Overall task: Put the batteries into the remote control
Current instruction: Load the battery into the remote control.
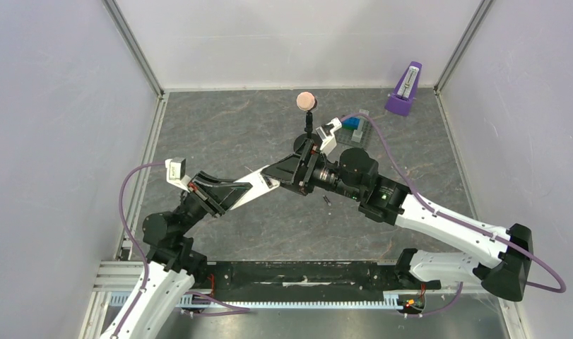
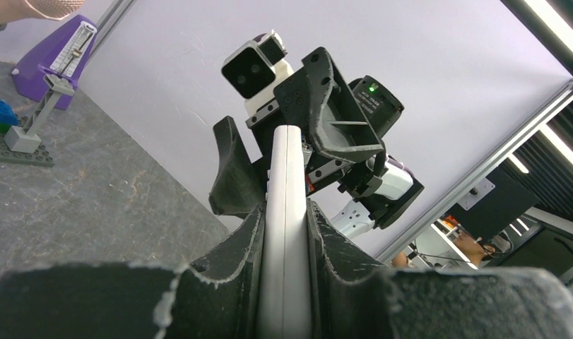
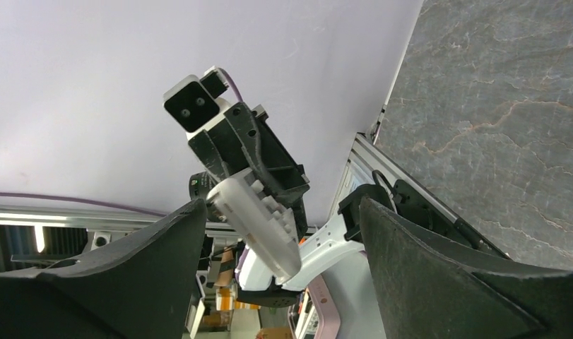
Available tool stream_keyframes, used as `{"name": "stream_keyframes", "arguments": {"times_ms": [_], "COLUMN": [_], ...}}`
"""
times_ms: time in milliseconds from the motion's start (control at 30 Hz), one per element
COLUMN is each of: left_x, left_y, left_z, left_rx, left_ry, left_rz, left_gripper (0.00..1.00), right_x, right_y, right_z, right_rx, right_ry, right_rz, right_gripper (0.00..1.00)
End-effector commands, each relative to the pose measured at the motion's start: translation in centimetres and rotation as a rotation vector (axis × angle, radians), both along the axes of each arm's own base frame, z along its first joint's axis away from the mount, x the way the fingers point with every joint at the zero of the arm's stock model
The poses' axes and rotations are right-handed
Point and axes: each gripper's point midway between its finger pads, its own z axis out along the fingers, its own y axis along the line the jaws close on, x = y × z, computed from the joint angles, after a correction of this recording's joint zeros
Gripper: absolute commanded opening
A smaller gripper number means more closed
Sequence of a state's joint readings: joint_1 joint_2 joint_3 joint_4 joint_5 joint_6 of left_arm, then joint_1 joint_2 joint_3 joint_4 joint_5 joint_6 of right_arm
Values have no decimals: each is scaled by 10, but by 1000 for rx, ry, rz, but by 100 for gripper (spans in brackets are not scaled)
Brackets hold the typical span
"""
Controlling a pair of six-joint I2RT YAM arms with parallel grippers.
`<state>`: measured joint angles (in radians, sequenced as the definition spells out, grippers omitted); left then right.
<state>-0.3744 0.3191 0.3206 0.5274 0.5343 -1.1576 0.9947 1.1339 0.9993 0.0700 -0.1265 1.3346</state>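
My left gripper (image 2: 286,212) is shut on the white remote control (image 2: 287,176), which shows edge-on and sticks out past the fingertips. In the right wrist view the remote (image 3: 258,219) shows its raised buttons and hangs in the air between the wide-open jaws of my right gripper (image 3: 282,205), touching neither finger. In the top view both grippers meet above the table's middle, the left (image 1: 297,173) and the right (image 1: 313,159), and the remote shows between them. One small dark battery (image 1: 327,201) lies on the table just below them. I cannot make out a second battery.
A purple metronome (image 1: 405,90) stands at the back right. A grey plate with blue blocks (image 1: 354,128) lies close behind the right gripper. A pink ball on a black stand (image 1: 306,101) stands just behind the grippers. Walls close in the left, back and right sides.
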Motion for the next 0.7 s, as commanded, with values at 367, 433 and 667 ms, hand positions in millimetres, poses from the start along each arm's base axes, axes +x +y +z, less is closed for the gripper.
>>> {"name": "stream_keyframes", "arguments": {"times_ms": [367,433,667], "left_x": [-10,-12,-17], "left_y": [6,8,13], "left_z": [22,29,53], "left_rx": [-44,-73,-109], "left_ry": [-99,-95,-119], "left_rz": [18,7,20], "left_gripper": [2,2,2], "right_x": [2,2,1], "right_y": [4,3,3], "right_z": [1,-3,-11], "right_rx": [11,6,-2], "right_ry": [12,14,27], "right_rz": [7,4,6], "right_gripper": [69,66,59]}}
